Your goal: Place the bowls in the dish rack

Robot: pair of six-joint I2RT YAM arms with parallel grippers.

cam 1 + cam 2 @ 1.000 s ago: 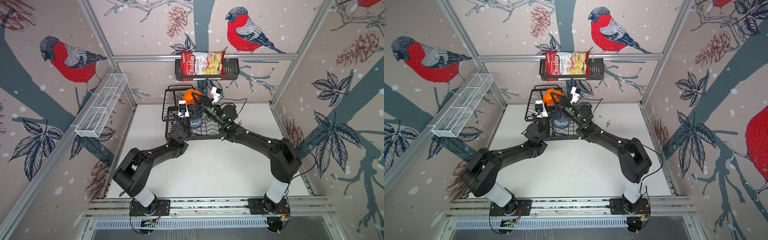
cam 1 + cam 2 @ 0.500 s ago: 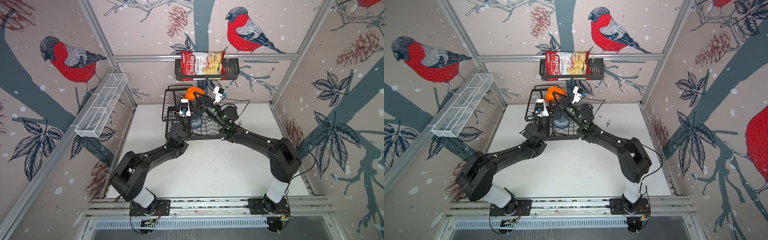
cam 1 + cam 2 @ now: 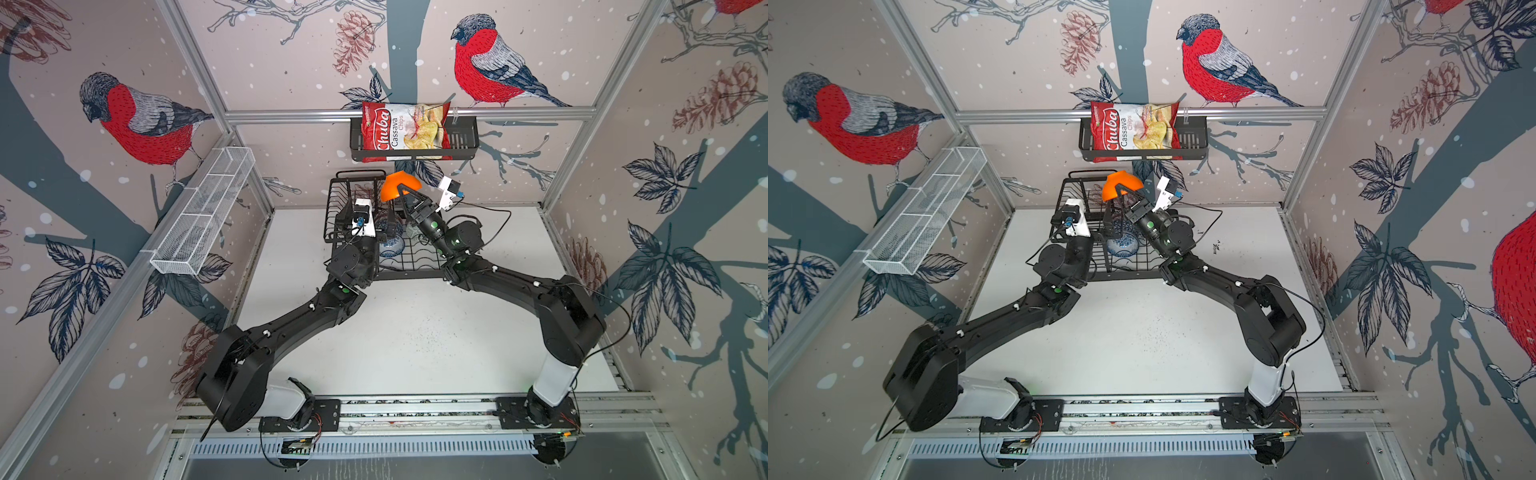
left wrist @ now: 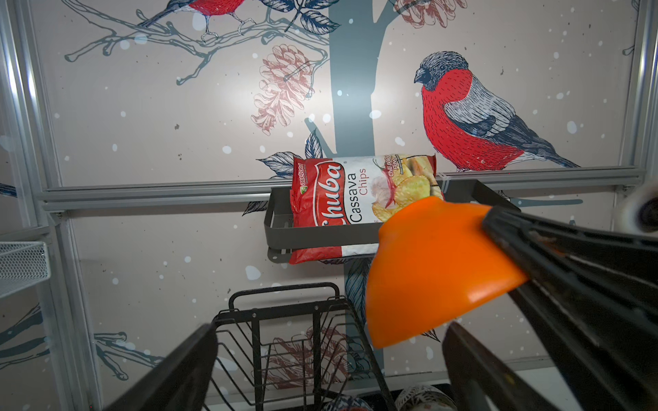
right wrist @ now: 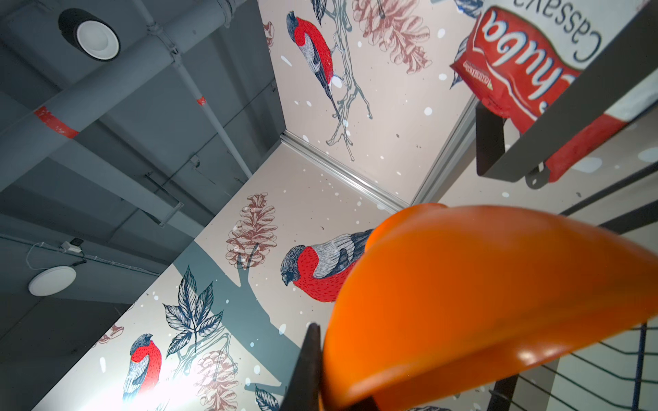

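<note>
Bullfinch wallpaper (image 3: 137, 120) walls me in (pinecones too), a white mesh tray (image 3: 203, 210) hangs on my left, and grey ceiling pipes (image 5: 106, 85) run overhead.

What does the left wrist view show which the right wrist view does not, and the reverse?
Only the left wrist view: the open left pincer and the white mesh tray. Only the right wrist view: ceiling pipes and lamps. Both: the orange bowl gripped by the right pincer, and the chips bag.

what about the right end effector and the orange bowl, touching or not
Touching. In the left wrist view the right end effector clamps the orange bowl at its rim.
</note>
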